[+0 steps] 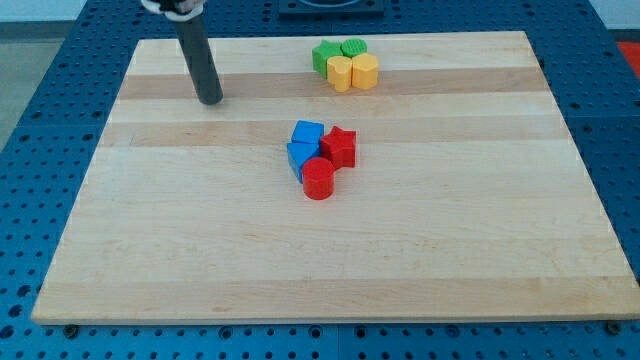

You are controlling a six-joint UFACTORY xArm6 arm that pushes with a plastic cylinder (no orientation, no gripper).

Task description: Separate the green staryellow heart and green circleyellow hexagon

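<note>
Four blocks sit packed together near the view's top centre: a green block [324,56] at the left, a green block [353,48] at the right, a yellow block [341,73] in front left and a yellow block [365,71] in front right. Their exact shapes are hard to make out. All four touch. My tip [210,101] rests on the board well to the view's left of this cluster, apart from every block.
A second cluster lies at the board's centre: a blue cube [308,133], a blue block [299,156], a red star [340,147] and a red cylinder [318,179]. The wooden board [150,250] lies on a blue perforated table [30,150].
</note>
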